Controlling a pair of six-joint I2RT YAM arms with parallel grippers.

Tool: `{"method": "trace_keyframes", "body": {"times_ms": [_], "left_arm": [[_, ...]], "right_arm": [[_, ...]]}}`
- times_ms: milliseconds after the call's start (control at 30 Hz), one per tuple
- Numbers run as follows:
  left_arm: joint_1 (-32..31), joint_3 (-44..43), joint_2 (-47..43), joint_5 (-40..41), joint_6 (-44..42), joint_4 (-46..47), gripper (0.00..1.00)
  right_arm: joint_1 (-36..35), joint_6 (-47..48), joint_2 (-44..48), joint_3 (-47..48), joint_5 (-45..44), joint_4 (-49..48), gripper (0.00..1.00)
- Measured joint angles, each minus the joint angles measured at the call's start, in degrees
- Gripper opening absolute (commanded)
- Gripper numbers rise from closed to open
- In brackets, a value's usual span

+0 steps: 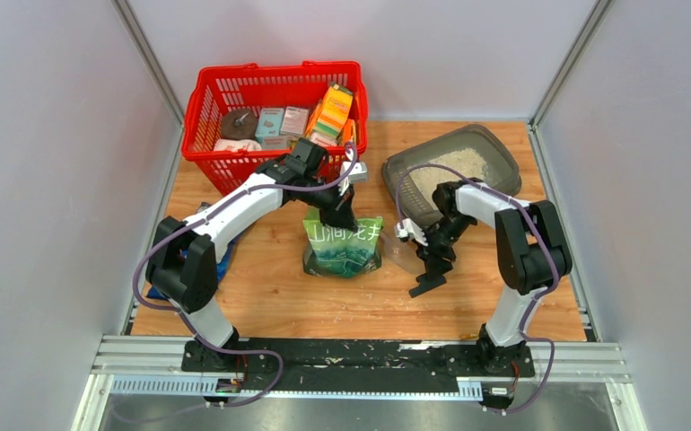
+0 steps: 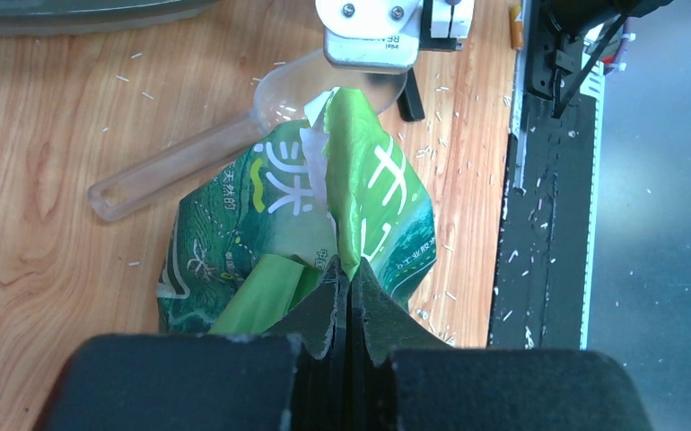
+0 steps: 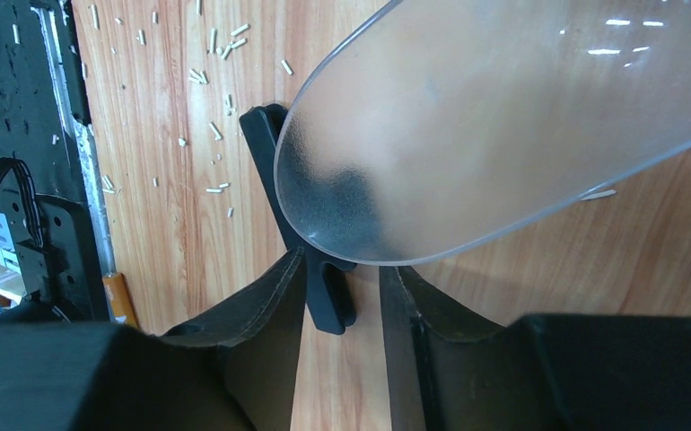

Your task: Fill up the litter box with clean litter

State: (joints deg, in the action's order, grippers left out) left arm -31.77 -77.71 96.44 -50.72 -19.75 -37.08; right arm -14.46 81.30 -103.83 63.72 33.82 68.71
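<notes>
The dark grey litter box [image 1: 506, 149] stands at the back right with pale clean litter [image 1: 454, 171] in it. A green-and-white pouch [image 1: 342, 244] [image 2: 234, 233] stands upright at the table's middle. My left gripper [image 1: 340, 215] [image 2: 349, 269] is shut on the pouch's folded top edge. A clear plastic scoop [image 1: 400, 256] [image 2: 171, 166] [image 3: 503, 117] lies just right of the pouch. My right gripper [image 1: 427, 265] [image 3: 342, 265] points down at it, jaws apart. The scoop's rounded end sits at the fingertips, not clamped.
A red mesh basket [image 1: 207, 144] full of packets stands at the back left. A flat black piece [image 1: 427, 285] [image 3: 266, 153] lies on the wood under my right gripper. Loose granules are scattered over the wood and the black front rail [image 1: 369, 359]. A blue bag [image 1: 225, 259] lies under the left arm.
</notes>
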Motion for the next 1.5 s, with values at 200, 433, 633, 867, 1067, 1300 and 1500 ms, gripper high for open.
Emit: {"method": "trace_keyframes", "body": {"times_ms": [200, 433, 633, 867, 1067, 1300, 1500], "left_arm": [[0.09, -0.04, 0.04, -0.04, 0.00, -0.09, 0.00], [0.31, -0.04, 0.04, -0.28, -0.07, -0.22, 0.00], [0.31, -0.04, 0.02, -0.22, -0.15, -0.28, 0.12], [0.28, -1.40, 0.22, 0.13, -2.08, -1.97, 0.19], [0.28, -2.67, 0.96, -0.02, -2.82, -2.89, 0.28], [0.24, -3.04, 0.96, 0.31, -5.51, -3.13, 0.36], [0.00, -4.70, 0.94, 1.36, -8.52, -4.28, 0.50]], "right_arm": [[-1.01, -0.20, -0.02, -0.02, -1.14, -0.02, 0.11], [-1.09, 0.42, 0.33, -0.04, -0.63, 2.91, 0.00], [-0.70, 2.71, 6.27, -0.52, -0.90, 6.21, 0.00], [1.27, 3.41, 19.41, -0.33, -1.46, 7.48, 0.00], [4.94, 3.13, 26.49, 2.03, -1.44, 7.87, 0.00], [5.40, -1.70, 30.12, 8.31, 2.93, 8.33, 0.00], [5.40, -8.63, 29.22, 9.22, 7.67, 8.46, 0.00]]}}
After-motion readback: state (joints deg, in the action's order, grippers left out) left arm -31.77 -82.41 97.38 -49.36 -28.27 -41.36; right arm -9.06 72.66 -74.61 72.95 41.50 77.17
